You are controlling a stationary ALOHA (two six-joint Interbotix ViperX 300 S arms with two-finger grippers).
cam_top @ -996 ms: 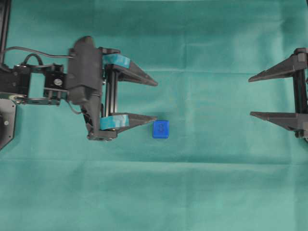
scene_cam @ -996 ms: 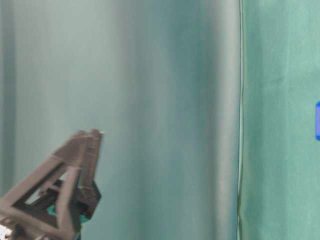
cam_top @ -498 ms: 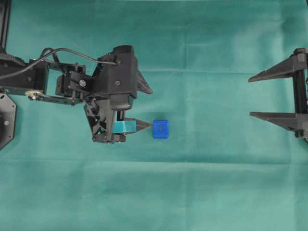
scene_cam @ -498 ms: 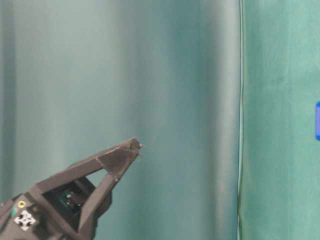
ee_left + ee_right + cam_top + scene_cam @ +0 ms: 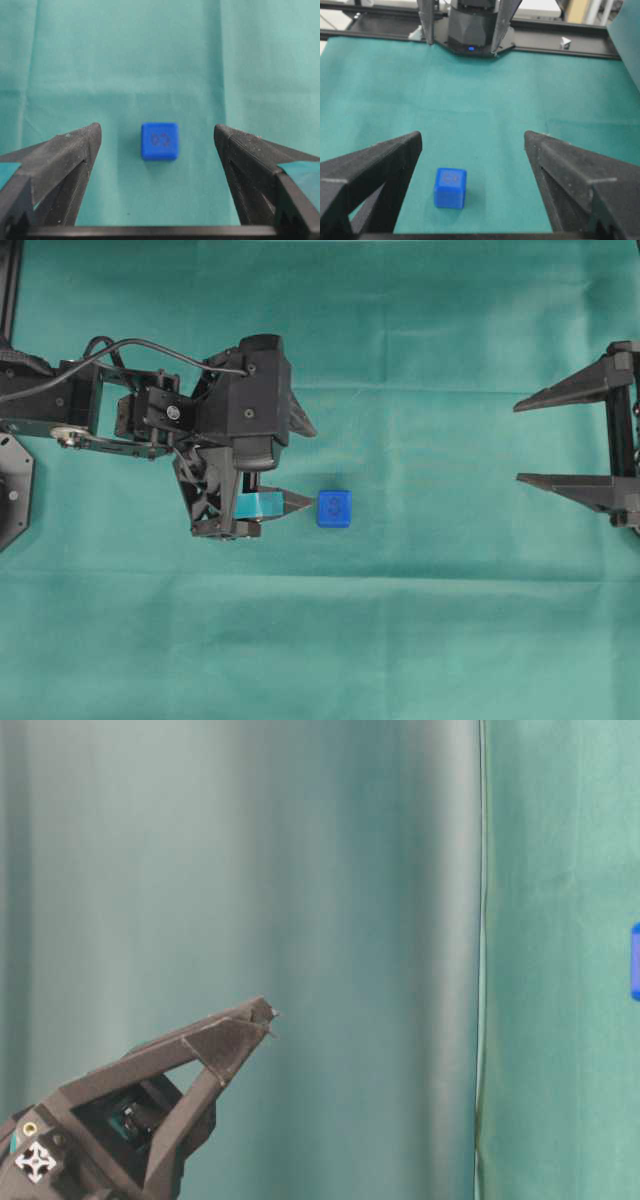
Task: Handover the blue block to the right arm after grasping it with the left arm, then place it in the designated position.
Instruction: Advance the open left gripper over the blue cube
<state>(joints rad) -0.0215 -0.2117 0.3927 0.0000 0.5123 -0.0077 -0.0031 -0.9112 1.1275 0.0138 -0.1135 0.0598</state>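
Note:
The blue block [image 5: 334, 508] lies on the green cloth near the middle. My left gripper [image 5: 313, 468], with teal pads, is open and empty, just left of the block and tilted down toward it. In the left wrist view the block [image 5: 159, 141] sits centred between the open fingers, a little beyond my left gripper [image 5: 156, 128], touching neither. My right gripper [image 5: 517, 442], all black, is open and empty at the far right. In its wrist view the block [image 5: 450, 187] lies ahead, nearer the left finger of my right gripper [image 5: 472, 135]. I cannot see the white marks of the designated position.
The green cloth [image 5: 430, 640] covers the whole table. The left arm's body and cable [image 5: 150, 410] stretch in from the left edge. The table-level view shows the left gripper [image 5: 262, 1015] side-on and a sliver of the block [image 5: 635, 960] at its right edge.
Since one second ago my left gripper has turned at the wrist, tilted downward and dropped a little. Over the last half second it barely moved. Block and right arm are still.

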